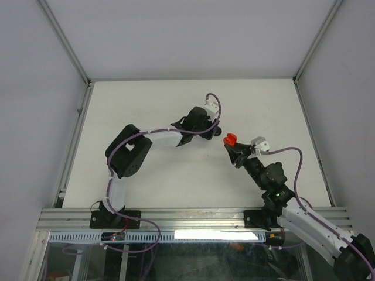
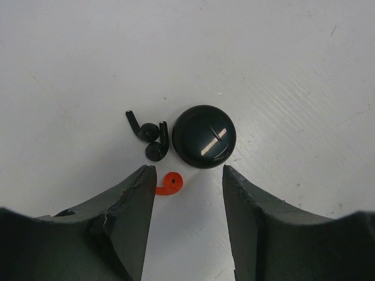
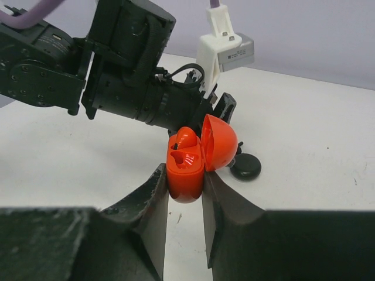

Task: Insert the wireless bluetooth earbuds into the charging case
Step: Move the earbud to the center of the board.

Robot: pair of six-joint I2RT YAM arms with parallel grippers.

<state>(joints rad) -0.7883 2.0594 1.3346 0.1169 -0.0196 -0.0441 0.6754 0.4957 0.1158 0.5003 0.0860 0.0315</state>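
red bud (image 2: 170,184) is lying flat on the table (image 2: 293,58), right in the gap of the left claw (image 2: 187,171), whose jaws are spread wide and touching nothing. from that bud, the two black buds (image 2: 155,150) sit at about 11 o'clock and the closed black puck (image 2: 204,136) at 1 o'clock, all near each other. the right claw (image 3: 184,174) is clamped on the red case (image 3: 186,170), held up off the table with its lid (image 3: 220,143) flipped open.

my guess on handling: it's tiny, feather-light, hard glossy plastic with a rounded head, so it'll squirt out sideways if pinched on the bulb. i'd close across the short stem where it meets the head, gently, and keep it level. the case looks rigid enough to take a firm squeeze.
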